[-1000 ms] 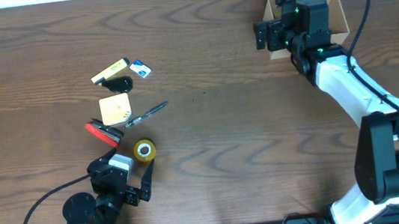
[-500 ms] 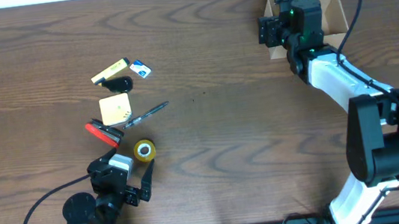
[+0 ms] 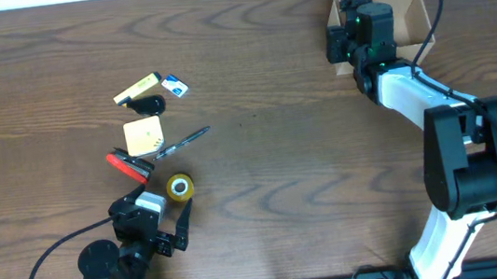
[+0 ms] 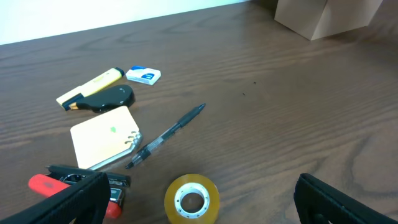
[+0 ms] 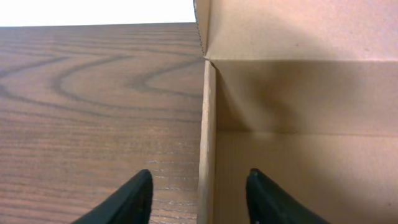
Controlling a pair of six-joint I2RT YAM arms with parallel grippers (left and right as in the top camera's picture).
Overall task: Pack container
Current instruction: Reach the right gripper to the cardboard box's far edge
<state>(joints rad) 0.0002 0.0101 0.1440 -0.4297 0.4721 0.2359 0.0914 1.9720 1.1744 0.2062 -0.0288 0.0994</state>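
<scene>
**Right claw astride the container's left wall, with the items to pack far off at the left.**

Overhead: the open cardboard container [image 3: 414,10] sits at the far right of the tabletop [image 3: 288,154]. The right claw [image 3: 343,42] is at its left wall, so the right arm is much the nearer. The left claw [image 3: 158,227] hangs at the front left beside a tape roll [image 3: 179,187], with a notepad [image 3: 144,135] and pen [image 3: 183,142] nearby, all well apart from the container.

Left wrist: its fingers stand wide apart and hold nothing; the container is only a tan corner far off to the right.

Right wrist: this view shows what the overhead view hides. The wall's thin edge runs straight away between the two fingers, one outside the container and one inside. They are apart, with a gap on each side, and nothing is clamped. Closing would probably pinch the wall.
</scene>
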